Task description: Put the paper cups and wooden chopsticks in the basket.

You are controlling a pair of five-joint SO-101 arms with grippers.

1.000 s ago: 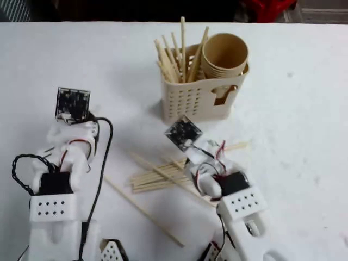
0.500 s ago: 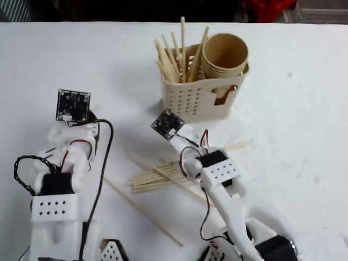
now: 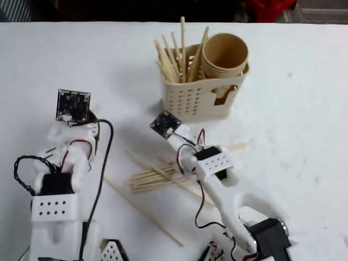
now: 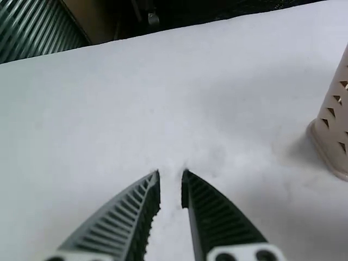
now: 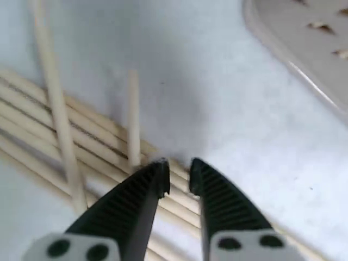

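The cream basket (image 3: 198, 100) stands at the back of the table with a stack of paper cups (image 3: 225, 54) and several wooden chopsticks (image 3: 175, 57) upright in it. A pile of loose chopsticks (image 3: 155, 176) lies in front of it, with one long chopstick (image 3: 144, 212) lying apart, nearer the front. My right gripper (image 5: 178, 168) hangs low over the pile (image 5: 81, 136), fingers shut with only a slit between them and nothing held. The basket's base (image 5: 304, 49) is just beyond it. My left gripper (image 4: 171, 176) is shut above bare table, left of the basket (image 4: 331, 141).
The right arm (image 3: 215, 166) stretches over the pile's right end. The left arm (image 3: 62, 157) sits folded at the front left, its black cable (image 3: 103, 163) trailing beside it. White table lies open to the right and to the far left.
The right arm has stretched forward and to the left over the chopstick pile, closer to the basket. The left arm has stayed put.
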